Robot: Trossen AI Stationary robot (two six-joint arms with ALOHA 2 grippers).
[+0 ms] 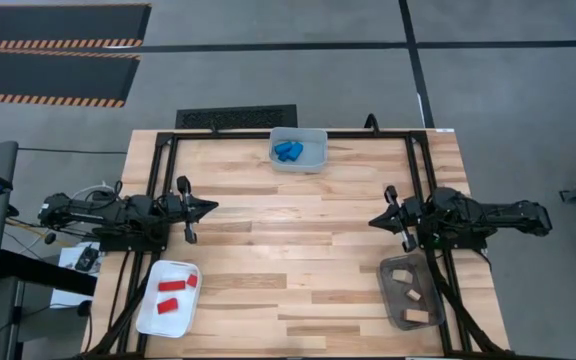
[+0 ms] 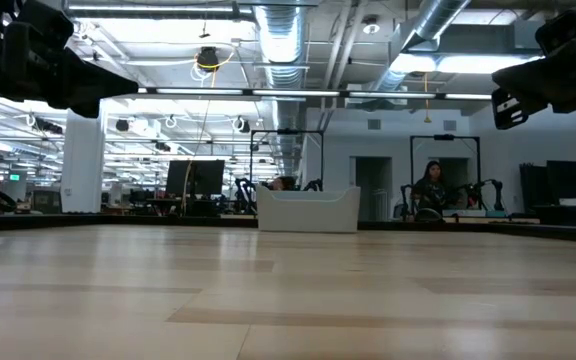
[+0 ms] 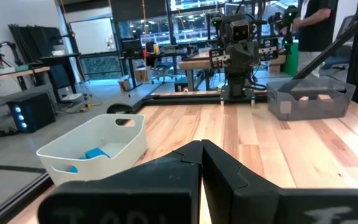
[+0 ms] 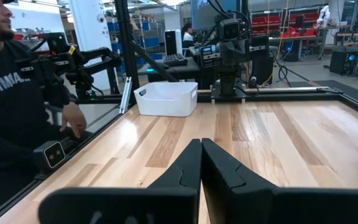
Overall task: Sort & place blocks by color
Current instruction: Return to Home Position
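While the arms waited at opposite sides of the tabletop (image 1: 298, 250), left tool (image 1: 211, 207) and right tool (image 1: 373, 219) were both closed. Red blocks (image 1: 173, 286) lay in the white bin (image 1: 153, 322), blue blocks (image 1: 288, 151) in the clear bin (image 1: 314, 160), tan blocks (image 1: 411, 294) in the grey bin (image 1: 393, 302).

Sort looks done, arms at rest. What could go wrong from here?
1. A person sits right at the table edge in the right wrist view; any restart of the arms might reach them.
2. The grey bin with the tan blocks lies close beside the right arm, and the white bin beside the left arm; a low swing might clip either.
The left tool and the right tool are shut, empty.
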